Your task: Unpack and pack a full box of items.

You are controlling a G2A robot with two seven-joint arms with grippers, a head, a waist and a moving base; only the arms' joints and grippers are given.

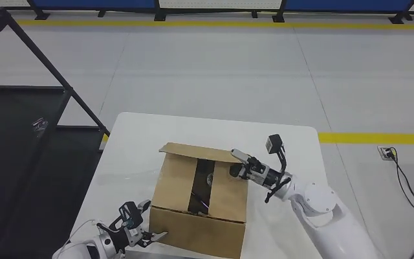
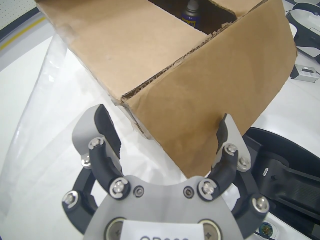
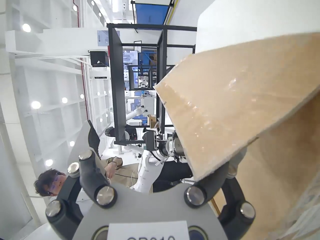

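From above, the box (image 1: 200, 194) sits on the surface (image 1: 284, 139), half shut. In the left wrist view, the left tool (image 2: 162, 113) gapes empty at its near left corner, a can (image 2: 191, 13) inside. In the right wrist view, the right tool (image 3: 162, 146), wide open, straddles the right end of the raised back flap; a skewed pull could tear it or drag the box.

left gripper (image 2: 162, 114): fingers spread wide, pointing forward | right gripper (image 1: 236, 164): fingers spread wide, wrist rolled sideways
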